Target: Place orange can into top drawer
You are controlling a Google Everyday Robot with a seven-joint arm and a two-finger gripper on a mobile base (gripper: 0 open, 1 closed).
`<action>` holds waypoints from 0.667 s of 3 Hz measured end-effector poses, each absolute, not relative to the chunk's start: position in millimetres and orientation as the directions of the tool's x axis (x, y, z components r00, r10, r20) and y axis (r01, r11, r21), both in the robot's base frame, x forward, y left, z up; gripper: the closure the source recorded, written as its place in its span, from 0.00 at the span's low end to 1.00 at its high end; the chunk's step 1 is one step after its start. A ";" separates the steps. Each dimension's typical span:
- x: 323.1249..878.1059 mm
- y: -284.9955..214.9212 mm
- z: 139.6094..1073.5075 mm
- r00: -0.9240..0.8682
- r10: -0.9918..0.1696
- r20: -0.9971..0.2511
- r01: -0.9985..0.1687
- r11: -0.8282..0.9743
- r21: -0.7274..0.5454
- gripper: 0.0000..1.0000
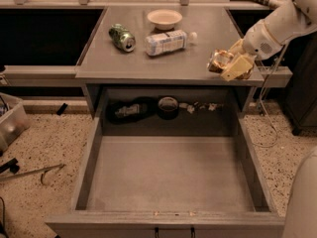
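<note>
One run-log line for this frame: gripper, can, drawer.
gripper: shut on orange can | where: over counter, right front corner | top drawer: open, can not yet inside

The robot's pale two-finger gripper (227,66) is clasping the shiny golden-orange metal can (216,59) over the front right edge of the grey metal countertop (148,63). Below it, the wide grey metal top drawer (168,177) is standing open. Further back on the countertop, a dented green can (122,37) and a white-and-blue labelled plastic bottle (167,41) are lying on their sides, near a round cream bowl (164,19).
</note>
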State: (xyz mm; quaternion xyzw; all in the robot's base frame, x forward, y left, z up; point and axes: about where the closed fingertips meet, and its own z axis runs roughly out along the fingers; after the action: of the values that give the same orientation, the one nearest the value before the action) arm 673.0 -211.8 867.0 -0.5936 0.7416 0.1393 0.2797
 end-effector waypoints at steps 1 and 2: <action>673.0 -211.8 867.0 -0.139 -0.803 -0.580 -0.958 0.256 -0.125 1.00; 657.4 -189.9 866.9 -0.110 -0.792 -0.600 -0.973 0.210 -0.099 1.00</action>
State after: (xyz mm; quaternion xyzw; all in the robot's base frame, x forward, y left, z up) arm 657.4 -189.9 866.9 -0.6069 0.7270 0.1629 0.2767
